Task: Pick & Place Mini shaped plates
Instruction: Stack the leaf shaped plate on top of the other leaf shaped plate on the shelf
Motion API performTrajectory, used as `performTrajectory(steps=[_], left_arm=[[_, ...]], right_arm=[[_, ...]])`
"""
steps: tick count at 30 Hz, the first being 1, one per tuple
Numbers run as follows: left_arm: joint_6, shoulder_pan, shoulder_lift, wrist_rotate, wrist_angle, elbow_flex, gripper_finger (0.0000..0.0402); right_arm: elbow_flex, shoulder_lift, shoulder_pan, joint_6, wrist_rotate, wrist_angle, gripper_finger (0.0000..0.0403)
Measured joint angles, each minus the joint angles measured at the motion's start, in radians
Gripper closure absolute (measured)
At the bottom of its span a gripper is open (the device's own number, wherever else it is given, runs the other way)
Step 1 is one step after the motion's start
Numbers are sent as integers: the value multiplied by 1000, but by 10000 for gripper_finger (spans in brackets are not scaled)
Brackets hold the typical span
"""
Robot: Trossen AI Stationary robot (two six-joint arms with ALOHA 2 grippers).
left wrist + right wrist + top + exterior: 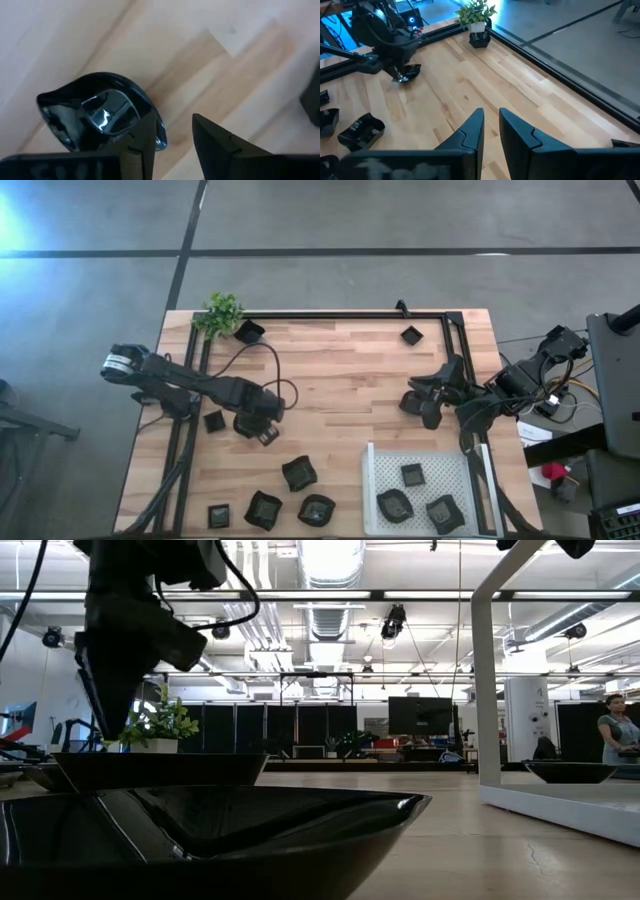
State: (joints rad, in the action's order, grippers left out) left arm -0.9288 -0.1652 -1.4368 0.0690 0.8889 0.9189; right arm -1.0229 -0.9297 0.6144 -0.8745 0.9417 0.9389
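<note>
At left of the high view, a plate [262, 433] is being straddled by the spread-open left gripper [265, 428]; seven plates are being left on wood; three are lying in the tray [372, 480] lower right; right gripper [420, 402] is hovering parted, empty

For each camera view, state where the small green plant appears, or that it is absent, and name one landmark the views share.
High view: green plant at the table's far left corner.
Low view: left of centre, behind a dark plate.
Left wrist view: not in it.
Right wrist view: top centre.
Shared landmark: left hand, near the plant side.
</note>
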Motion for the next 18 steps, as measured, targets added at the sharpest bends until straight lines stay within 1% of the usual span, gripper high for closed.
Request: performTrajectory(steps=[5, 9, 12, 18], left_arm=[[-176, 0, 0, -37, 2, -12, 282], [-281, 0, 0, -60, -5, -39, 282], [-311, 0, 0, -63, -24, -64, 282], [-330, 0, 0, -63, -142, -96, 282]], right_arm=[[0, 0, 0, 3, 0, 0, 346], [0, 0, 0, 3, 0, 0, 346], [0, 0, 0, 3, 1, 0, 346], [0, 0, 0, 3, 1, -1, 346]])
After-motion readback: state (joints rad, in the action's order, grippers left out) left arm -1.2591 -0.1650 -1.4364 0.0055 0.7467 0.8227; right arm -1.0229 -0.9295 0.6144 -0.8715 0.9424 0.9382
